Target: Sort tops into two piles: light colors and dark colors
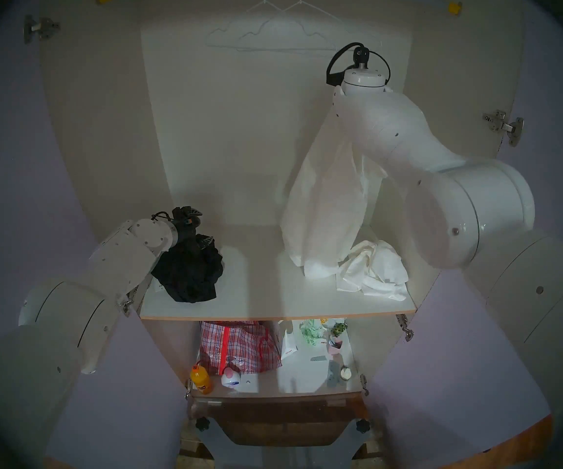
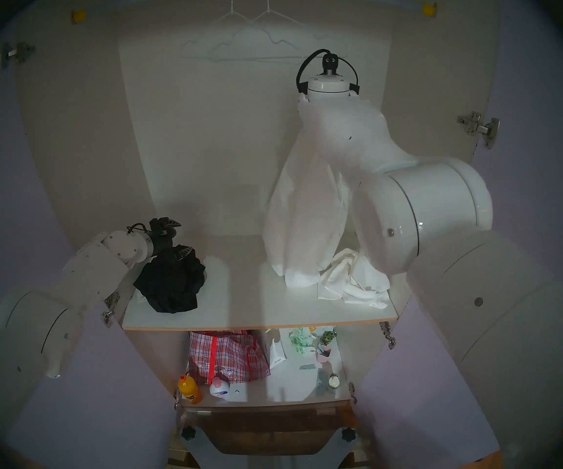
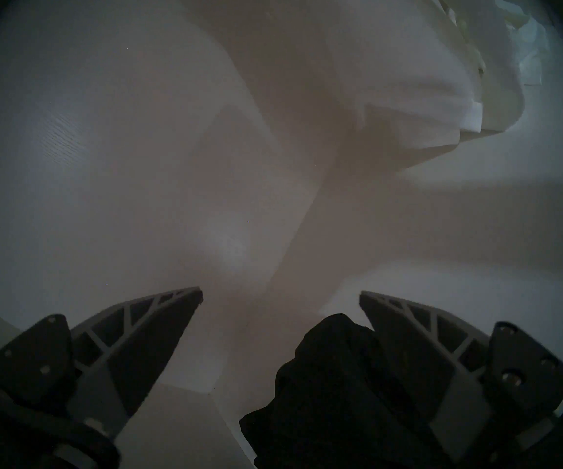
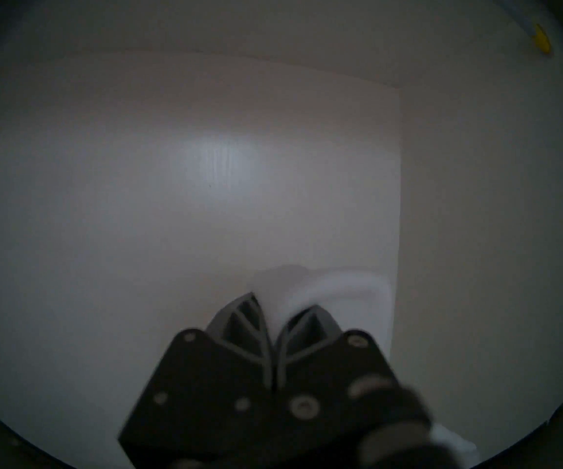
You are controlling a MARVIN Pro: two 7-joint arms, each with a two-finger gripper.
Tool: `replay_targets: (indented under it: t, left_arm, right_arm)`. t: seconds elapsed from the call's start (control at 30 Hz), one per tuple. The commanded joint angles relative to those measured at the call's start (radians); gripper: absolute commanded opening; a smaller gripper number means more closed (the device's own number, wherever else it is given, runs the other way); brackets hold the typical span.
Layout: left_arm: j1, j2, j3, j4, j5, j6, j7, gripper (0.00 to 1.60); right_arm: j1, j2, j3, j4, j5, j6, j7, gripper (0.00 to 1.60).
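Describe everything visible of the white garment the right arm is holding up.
The white garment is thin, plain, wrinkled cloth, pinched at its top in the right gripper, whose jaws are shut on a fold. It hangs long inside the wardrobe, widening downward. Its lower edge hangs just above the shelf, with the crumpled white heap beside it. The right arm hides part of it.

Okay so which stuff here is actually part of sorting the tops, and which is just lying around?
Part of the job:
black top
hanging white top, pinched in the right gripper
crumpled white top
left gripper, open above the black top

Just lying about:
checked bag
orange bottle
hangers
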Motion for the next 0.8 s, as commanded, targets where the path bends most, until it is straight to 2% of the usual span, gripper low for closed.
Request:
replay_targets:
  t: [0.0,0.2,0.77]
  left_arm:
    - [-0.034,-0.002,-0.007,-0.021,-0.005,-0.002,0.002,1.60]
    - [-0.034,-0.003,-0.007,-0.020,-0.004,-0.003,0.003,1.60]
    - [-0.035,-0.003,-0.007,-0.020,-0.004,-0.002,0.003,1.60]
  right_arm:
    - [0.089,0.025,-0.001,-0.006,-0.006,-0.042,0.017,0.00]
    - [0.177,0.058,-0.004,0.077,-0.007,-0.055,0.030,0.00]
    - [0.221,0.172,0.008,0.078,0.002,-0.066,0.062,0.00]
